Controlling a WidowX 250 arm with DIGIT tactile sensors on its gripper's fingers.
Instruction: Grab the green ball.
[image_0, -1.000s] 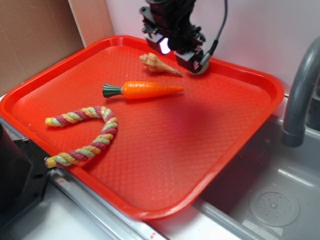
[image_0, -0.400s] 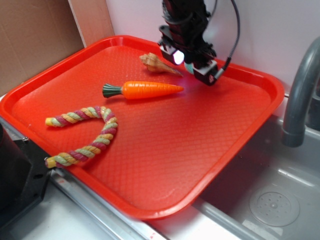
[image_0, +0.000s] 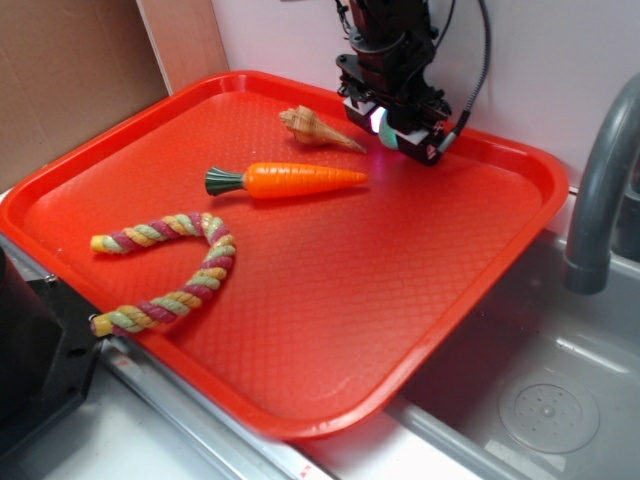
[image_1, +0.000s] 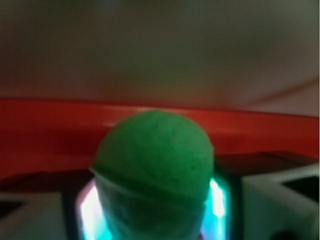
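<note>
- Green ball (image_1: 154, 170) is between the closing fingers, low at the far edge of the red tray (image_0: 300, 330).
- Toy carrot (image_0: 290, 180) and seashell (image_0: 315, 128) are left lying nearby.

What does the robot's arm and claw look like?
The arm is black and blocky. A thin grey cable loops down beside it. The gripper is black too, with a small red mark near the tip and a bright whitish-teal glow.

Green ball (image_1: 155, 165): filled centre frame, close and blurred, seam line across its lower half. Gripper (image_1: 152, 210): pale fingers (image_1: 277, 205) flanked the ball, bright glow either side. Red tray rim (image_1: 50, 122) ran behind.
</note>
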